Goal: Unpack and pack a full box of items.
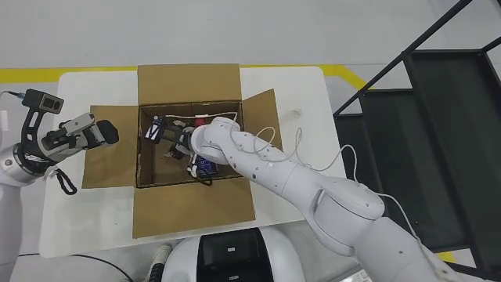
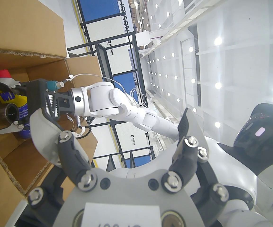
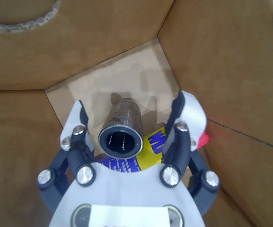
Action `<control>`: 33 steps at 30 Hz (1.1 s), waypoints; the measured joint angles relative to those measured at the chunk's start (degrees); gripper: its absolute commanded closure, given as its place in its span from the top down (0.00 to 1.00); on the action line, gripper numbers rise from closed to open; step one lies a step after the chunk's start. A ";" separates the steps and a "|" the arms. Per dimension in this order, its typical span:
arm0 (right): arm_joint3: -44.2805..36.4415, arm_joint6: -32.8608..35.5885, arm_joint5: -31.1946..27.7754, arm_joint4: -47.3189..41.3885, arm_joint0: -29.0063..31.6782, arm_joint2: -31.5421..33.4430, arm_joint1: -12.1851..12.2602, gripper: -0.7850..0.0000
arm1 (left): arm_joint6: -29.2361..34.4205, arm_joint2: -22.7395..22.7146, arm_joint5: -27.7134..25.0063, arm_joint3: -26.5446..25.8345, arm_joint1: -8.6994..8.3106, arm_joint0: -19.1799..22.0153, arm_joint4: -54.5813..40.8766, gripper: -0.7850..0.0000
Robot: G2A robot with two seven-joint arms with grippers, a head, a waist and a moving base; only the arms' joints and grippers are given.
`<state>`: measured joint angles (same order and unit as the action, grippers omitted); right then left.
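Observation:
An open cardboard box [image 1: 189,84] stands on the white table [image 1: 301,98] with its flaps spread outward. My right gripper [image 3: 131,114] is down inside the box, open, its fingers [image 3: 188,109] on either side of a metal cylinder [image 3: 123,128] with a gap on both sides. A blue and yellow spray can [image 3: 150,153] with a red cap [image 2: 1,73] lies on the box floor beneath that gripper. The same gripper [image 2: 5,106], cylinder [image 2: 9,112] and can [image 2: 13,98] are seen from the side. My left gripper [image 1: 104,133] hangs open and holds nothing above the box's left flap [image 1: 109,160].
A black metal stair frame [image 1: 427,117] stands off the table's right side. Loose white cable [image 1: 313,157] runs along the right arm. The box walls [image 3: 221,60] close in tightly around the right gripper.

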<state>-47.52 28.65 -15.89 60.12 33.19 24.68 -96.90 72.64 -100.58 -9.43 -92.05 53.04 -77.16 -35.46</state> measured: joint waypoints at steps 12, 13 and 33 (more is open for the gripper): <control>-27.86 3.81 -7.49 -3.17 13.13 16.55 8.92 1.00 | 0.00 0.00 0.00 0.00 0.00 0.00 0.00 1.00; -31.06 4.67 -8.26 -3.85 15.14 18.67 9.79 1.00 | 0.00 0.00 0.00 0.00 0.00 0.00 0.00 1.00; -64.14 16.47 -19.17 -27.13 44.90 49.39 18.61 1.00 | 15.36 -4.21 -4.69 5.98 -2.33 -3.41 -4.63 1.00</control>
<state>-111.66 45.12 -35.06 32.99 78.09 74.07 -78.29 87.99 -104.79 -14.12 -86.07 50.71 -80.57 -40.09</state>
